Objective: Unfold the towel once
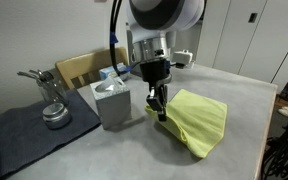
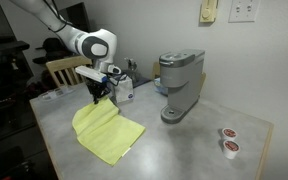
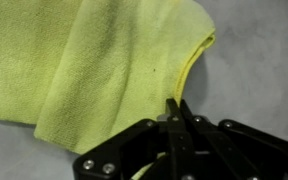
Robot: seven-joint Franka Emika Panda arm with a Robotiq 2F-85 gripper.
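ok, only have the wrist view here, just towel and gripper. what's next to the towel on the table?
Observer: A gray box stands right beside the gripper, off the towel's edge.
Operator: and the other way?
Observer: A coffee maker stands further along the table, apart from the towel.
Operator: anything past that?
Observer: Two small coffee pods sit near the table's corner, well away from the towel.

Even, diffuse room light. Faint soft shadow beneath the hand (image 1: 160,108) on the desk (image 1: 246,100). Both exterior views coarse, slightly soft. Wrist view: towel (image 3: 104,60) weave blurred at close range.
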